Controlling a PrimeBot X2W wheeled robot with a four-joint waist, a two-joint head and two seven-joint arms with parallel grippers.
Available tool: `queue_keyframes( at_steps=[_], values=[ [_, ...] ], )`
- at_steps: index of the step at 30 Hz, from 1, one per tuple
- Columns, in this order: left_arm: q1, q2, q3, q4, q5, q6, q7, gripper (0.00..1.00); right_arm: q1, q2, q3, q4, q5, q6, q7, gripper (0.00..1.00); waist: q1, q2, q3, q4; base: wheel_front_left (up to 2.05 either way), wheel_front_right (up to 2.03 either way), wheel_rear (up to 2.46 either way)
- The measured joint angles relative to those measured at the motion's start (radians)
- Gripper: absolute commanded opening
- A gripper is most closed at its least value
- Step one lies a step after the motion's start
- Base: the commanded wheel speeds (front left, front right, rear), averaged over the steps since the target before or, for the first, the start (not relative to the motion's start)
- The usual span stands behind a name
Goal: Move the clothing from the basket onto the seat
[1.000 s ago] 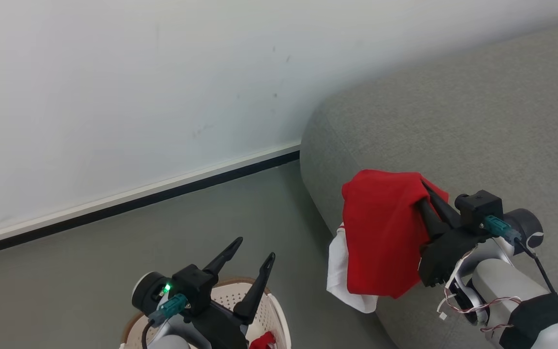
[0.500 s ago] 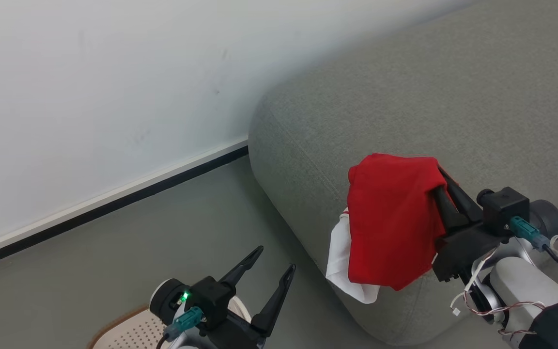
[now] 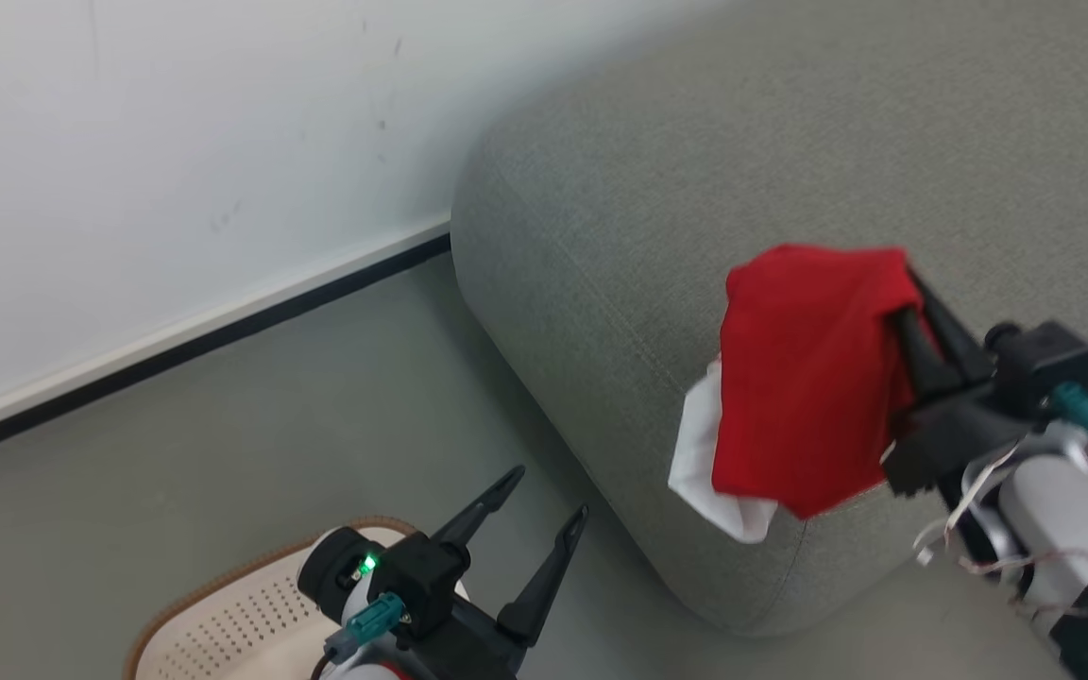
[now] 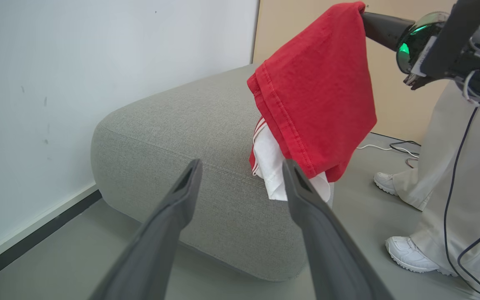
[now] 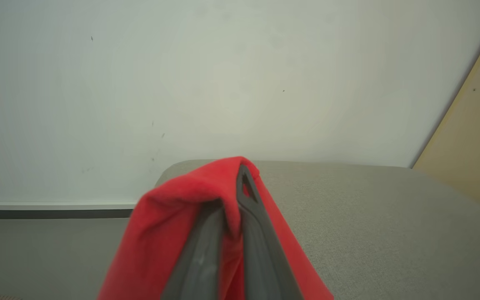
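— Where the left gripper [image 3: 549, 491] sits low in the head view, how do its fingers stand?
— Spread wide, nothing between them. Just below its wrist lies the basket [image 3: 223, 614], brown rim and perforated cream wall showing, on the grey floor [image 3: 223, 453].
— And beyond those fingertips?
— In the left wrist view the clothing [image 4: 319, 96] hangs straight ahead of them: a red garment with a white, red-striped panel drooping from under its hem.
— What holds it?
— The right gripper [image 5: 236, 200]. Its two dark fingers are pinched together on a fold at the garment's top, and red fabric drapes down both sides of them in the right wrist view.
— Where is it with respect to the seat [image 3: 648, 189]?
— It hangs from the right gripper over the seat's rounded near corner, well apart from the basket. The white panel falls in front of the corner's side; whether it touches the grey upholstery cannot be told.
— What lies past the right gripper?
— The seat's broad top runs on beyond its fingertips to a pale wall [image 5: 223, 83], a dark baseboard [image 5: 48, 213] to their left, a tan panel [image 5: 473, 158] to their right.
— Anything else?
— Behind that gripper's arm in the left wrist view, a person [image 4: 431, 158] stands in pale trousers and white shoes, cables [image 4: 390, 146] on the floor beside the feet.
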Motion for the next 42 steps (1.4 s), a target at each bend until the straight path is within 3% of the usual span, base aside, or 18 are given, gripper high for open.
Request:
queue_keyframes(
  at_steps=[6,12,25,32,42],
  values=[
    [-0.039,0.012,0.006,-0.032,0.011,0.001,0.000,1.00,-0.129,-0.028,-0.045,0.027,0.000,0.016,0.000,0.00,0.0000,0.0000,0.051,0.015,0.00,0.00,0.00],
    [-0.116,0.029,0.025,-0.076,0.025,0.002,0.012,1.00,-0.335,-0.063,-0.119,0.121,0.016,0.062,-0.003,0.00,0.0001,0.0001,0.132,0.047,0.00,0.00,0.00],
    [-0.273,0.054,0.051,-0.189,0.069,0.006,0.075,1.00,-0.670,-0.107,-0.193,0.342,0.028,0.119,0.016,0.00,0.0002,0.0001,0.309,0.135,0.00,0.00,0.00],
    [-0.327,0.054,0.048,-0.234,0.088,0.008,0.109,1.00,-0.765,-0.132,-0.211,0.444,0.026,0.119,0.016,0.00,0.0001,0.0002,0.408,0.183,0.00,0.00,0.00],
    [-0.349,0.067,0.042,-0.274,0.121,0.010,0.143,1.00,-0.776,-0.107,-0.229,0.580,0.026,0.079,0.014,0.00,0.0001,0.0002,0.539,0.222,0.00,0.00,0.00]
  ],
)
